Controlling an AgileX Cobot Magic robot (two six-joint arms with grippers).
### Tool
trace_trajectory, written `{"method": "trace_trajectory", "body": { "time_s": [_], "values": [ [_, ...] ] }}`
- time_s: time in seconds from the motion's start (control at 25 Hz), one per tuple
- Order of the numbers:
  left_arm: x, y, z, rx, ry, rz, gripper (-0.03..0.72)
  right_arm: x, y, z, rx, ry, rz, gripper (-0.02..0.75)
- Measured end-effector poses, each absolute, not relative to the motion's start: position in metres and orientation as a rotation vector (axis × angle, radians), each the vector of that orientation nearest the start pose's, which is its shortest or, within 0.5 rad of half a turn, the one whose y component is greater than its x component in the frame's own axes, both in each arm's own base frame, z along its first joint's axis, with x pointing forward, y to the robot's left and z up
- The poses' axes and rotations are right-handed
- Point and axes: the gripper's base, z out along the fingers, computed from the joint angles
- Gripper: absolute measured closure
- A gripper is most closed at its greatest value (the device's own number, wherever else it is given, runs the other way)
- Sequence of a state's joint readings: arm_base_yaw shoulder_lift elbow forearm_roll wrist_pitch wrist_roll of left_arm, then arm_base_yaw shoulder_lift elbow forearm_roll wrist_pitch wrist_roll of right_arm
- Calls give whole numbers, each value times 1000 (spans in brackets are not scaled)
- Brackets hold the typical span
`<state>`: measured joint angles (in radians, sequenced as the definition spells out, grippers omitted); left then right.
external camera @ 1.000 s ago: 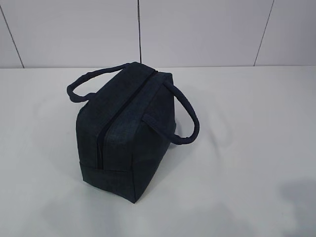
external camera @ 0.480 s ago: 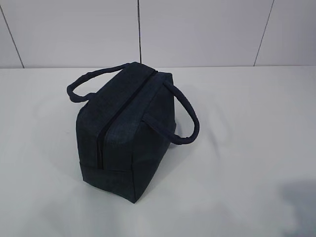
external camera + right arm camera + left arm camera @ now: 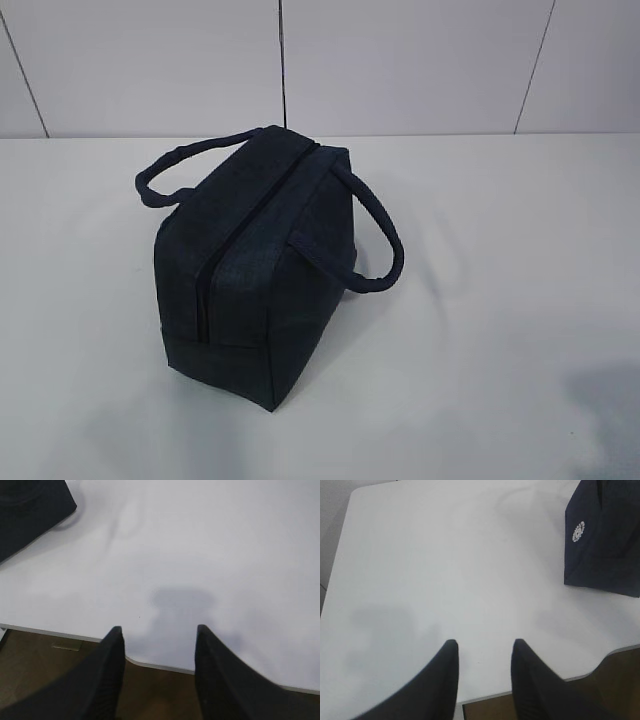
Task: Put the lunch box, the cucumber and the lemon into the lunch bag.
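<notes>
The dark navy lunch bag (image 3: 255, 265) stands in the middle of the white table, its top zipper closed and its two loop handles drooping to either side. A corner of the lunch bag (image 3: 605, 545) shows at the upper right of the left wrist view, and another corner of it (image 3: 30, 510) at the upper left of the right wrist view. My left gripper (image 3: 485, 642) hangs open over the table's near edge with nothing between its fingers. My right gripper (image 3: 159, 628) is also open and empty above the near edge. The lunch box, the cucumber and the lemon are out of view.
The white table (image 3: 500, 300) stretches around the bag, backed by a pale panelled wall (image 3: 400, 60). Its near edge (image 3: 160, 667) runs under my right gripper, with brown floor (image 3: 50, 680) below.
</notes>
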<state>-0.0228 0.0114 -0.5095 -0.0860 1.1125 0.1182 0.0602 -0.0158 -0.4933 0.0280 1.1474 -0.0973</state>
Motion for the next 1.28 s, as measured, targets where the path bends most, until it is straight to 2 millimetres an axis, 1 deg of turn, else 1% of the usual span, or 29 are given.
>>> {"method": "trace_trajectory", "body": {
  "time_s": [1.24,1.28],
  "values": [
    [-7,-7,276,154,2089,-46,449,-10,2,268,-170,2115,12,391],
    [-7,-7,276,154,2089,-46,449,-10,2,268,-172,2115,11,408]
  ]
}}
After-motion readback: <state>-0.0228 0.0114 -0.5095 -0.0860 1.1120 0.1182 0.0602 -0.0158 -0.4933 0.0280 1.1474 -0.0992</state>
